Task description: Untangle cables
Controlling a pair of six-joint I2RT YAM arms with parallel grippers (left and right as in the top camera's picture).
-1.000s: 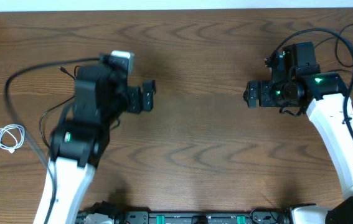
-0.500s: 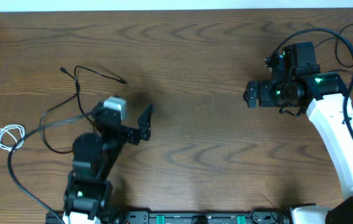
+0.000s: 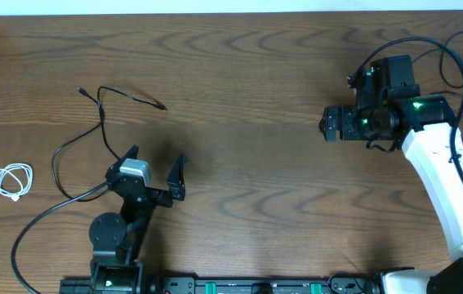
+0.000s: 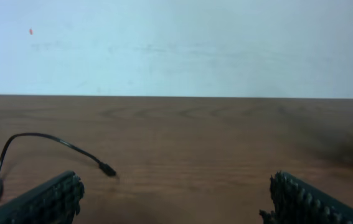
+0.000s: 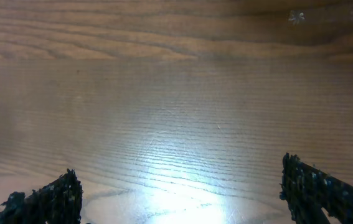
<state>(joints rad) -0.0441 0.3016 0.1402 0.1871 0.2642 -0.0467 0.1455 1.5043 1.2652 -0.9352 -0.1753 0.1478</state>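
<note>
Thin black cables (image 3: 102, 114) lie in loose crossing loops on the left of the table; I cannot tell the strands apart. One plug end (image 3: 162, 107) points right, and it shows in the left wrist view as a plug end (image 4: 106, 168) ahead of the fingers. A small white cable (image 3: 13, 181) is coiled at the far left. My left gripper (image 3: 155, 162) (image 4: 173, 208) stands open near the front edge, just short of the black loops, holding nothing. My right gripper (image 3: 326, 124) (image 5: 182, 202) hangs open over bare wood at the right.
Thicker black arm wires (image 3: 451, 49) loop at the back right, and another arm wire (image 3: 31, 224) trails from the left arm toward the front left. A pale wall (image 4: 176, 43) rises behind the table's far edge.
The left arm has pulled back toward the front edge and lowered, uncovering the black loops it had been over. The right arm has not moved.
</note>
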